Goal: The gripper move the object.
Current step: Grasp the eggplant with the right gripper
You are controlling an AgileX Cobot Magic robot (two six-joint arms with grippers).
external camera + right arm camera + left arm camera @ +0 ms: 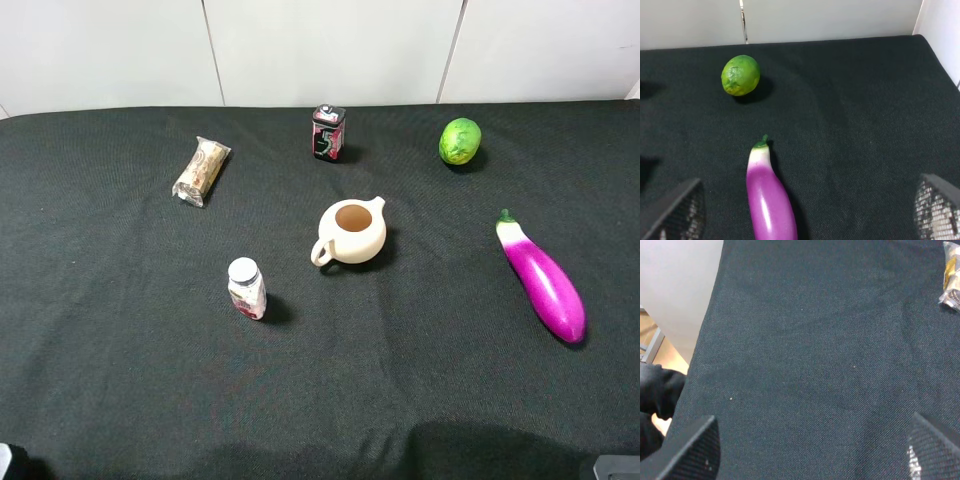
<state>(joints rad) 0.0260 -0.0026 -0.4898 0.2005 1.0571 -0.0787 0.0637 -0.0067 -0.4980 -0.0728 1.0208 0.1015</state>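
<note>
**Go down slowly, then squeeze softly**

The shiny purple toy eggplant with a white neck and green stem lies on the right side of the black cloth, near the round green fruit. The right gripper is wide open. It holds nothing and touches nothing. I think it should come down over the eggplant's fat middle, one finger on each side, so the smooth toy does not roll away.

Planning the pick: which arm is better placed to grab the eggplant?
Right, most likely. The eggplant lies on the right of the exterior view, and the right wrist view shows it ahead of the open right claw. The left claw, also open, faces mostly bare cloth.
</note>
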